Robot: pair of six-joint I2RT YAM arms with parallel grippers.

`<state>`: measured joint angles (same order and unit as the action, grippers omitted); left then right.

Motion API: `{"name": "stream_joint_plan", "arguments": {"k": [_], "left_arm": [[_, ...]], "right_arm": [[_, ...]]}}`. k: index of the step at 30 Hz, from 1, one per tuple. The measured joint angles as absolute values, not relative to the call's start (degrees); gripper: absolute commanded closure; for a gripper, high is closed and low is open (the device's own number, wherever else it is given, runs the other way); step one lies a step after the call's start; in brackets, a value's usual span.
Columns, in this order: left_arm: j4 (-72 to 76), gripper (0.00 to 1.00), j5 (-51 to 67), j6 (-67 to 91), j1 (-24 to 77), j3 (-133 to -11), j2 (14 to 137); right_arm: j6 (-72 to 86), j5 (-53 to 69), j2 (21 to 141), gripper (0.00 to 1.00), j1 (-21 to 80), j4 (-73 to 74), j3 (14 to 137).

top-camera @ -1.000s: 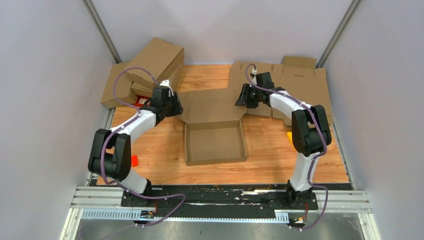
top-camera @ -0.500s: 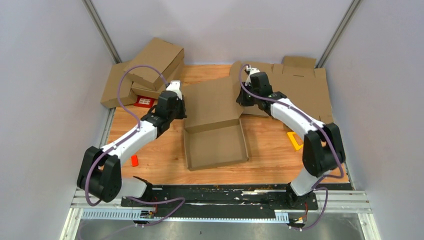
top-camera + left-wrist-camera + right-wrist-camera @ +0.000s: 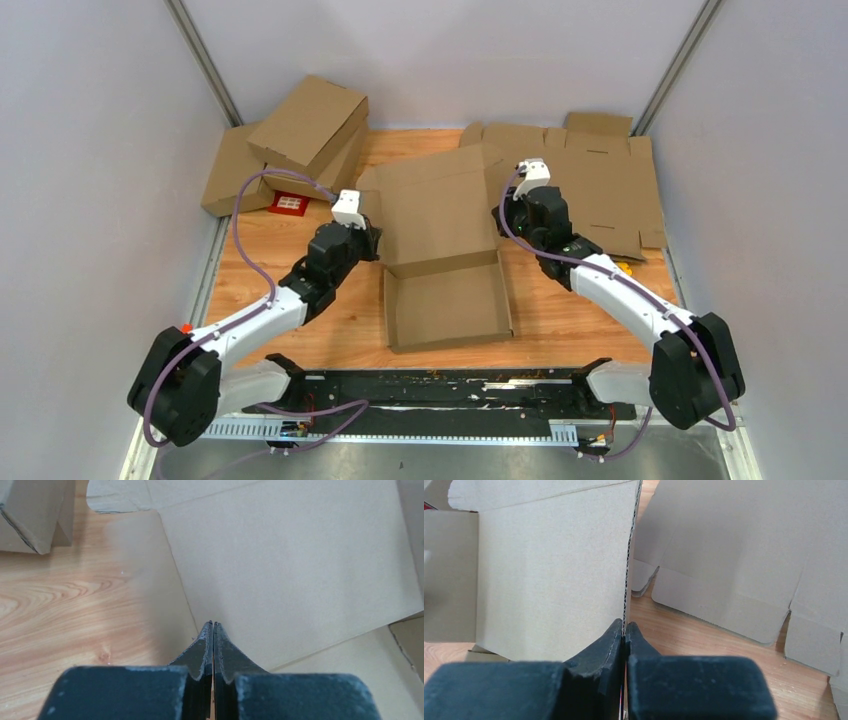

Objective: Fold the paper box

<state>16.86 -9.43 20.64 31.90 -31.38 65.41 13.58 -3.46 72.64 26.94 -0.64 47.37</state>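
Wooden desk (image 3: 300, 260). The paper box (image 3: 445, 300) sits mid-desk: plain brown, shallow tray formed, walls up, hinged lid raised and leaning back. Right hand (image 3: 625, 626) is clamped on the lid's right edge, likely steadying it for closing. Left hand (image 3: 213, 626), fingers pressed together, is at the lid's left edge; grip there unclear.
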Motion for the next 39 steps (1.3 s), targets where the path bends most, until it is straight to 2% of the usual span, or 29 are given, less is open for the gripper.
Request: {"name": "stream_joint_plan", "arguments": {"k": [2,5,6,9,15,18,19,20,21,22,23,24,25,28,33,39], "left_arm": [[19.8,1.00,-9.6,20.6,31.9,-29.8,64.4],[24.0,1.00,-9.6,20.6,32.1,-28.1,63.2],[25.4,1.00,-9.6,20.6,32.3,-27.6,62.7],[28.2,1.00,-9.6,20.1,33.1,-26.9,62.1],[31.2,1.00,-9.8,18.6,33.9,-26.5,62.0],[31.4,1.00,-10.9,18.1,34.1,-26.4,62.0],[30.2,0.94,-11.9,18.1,34.1,-26.7,62.0],[28.8,0.84,-12.8,18.2,34.1,-27.1,62.2],[25.6,0.62,-14.3,18.3,34.1,-28.4,62.6],[21.7,0.33,-16.0,18.8,34.1,-30.6,63.7],[18.0,0.15,-17.6,19.3,34.1,-33.2,65.1],[14.4,0.05,-18.9,20.1,33.8,-36.0,66.6],[11.9,0.01,-19.2,20.8,33.2,-38.0,67.7],[6.2,0.00,-16.3,24.4,28.9,-42.2,70.7],[-0.2,0.00,-6.2,30.1,17.2,-44.3,78.3],[-4.2,0.07,2.7,32.0,16.8,-47.3,87.7]], "right_arm": [[13.4,-4.0,72.6,0.84,27.0,-1.3,46.7],[13.3,-4.6,72.6,0.54,27.2,-2.0,45.7],[13.2,-4.8,72.6,0.48,27.3,-2.1,45.5],[13.5,-5.8,72.6,0.39,27.4,-2.5,44.9],[13.7,-5.5,72.6,0.09,27.3,-2.1,45.0],[14.5,-5.6,73.3,0.07,26.6,1.1,47.1],[14.9,-5.3,74.0,0.07,26.0,2.6,48.5],[15.4,-4.4,74.9,0.07,25.2,4.2,50.2],[15.7,-3.6,76.0,0.07,24.1,5.5,51.8],[16.3,-2.4,77.7,0.09,22.6,7.3,54.2],[16.7,-0.8,79.8,0.10,20.9,9.1,56.9],[16.9,0.6,81.9,0.12,19.5,10.9,59.3],[17.1,2.6,84.8,0.14,18.0,13.0,62.7],[17.3,6.9,93.3,0.17,15.2,17.5,70.8],[17.5,11.6,102.8,0.18,14.5,22.8,75.0],[17.3,11.8,109.6,0.23,14.4,28.3,80.2]]}}
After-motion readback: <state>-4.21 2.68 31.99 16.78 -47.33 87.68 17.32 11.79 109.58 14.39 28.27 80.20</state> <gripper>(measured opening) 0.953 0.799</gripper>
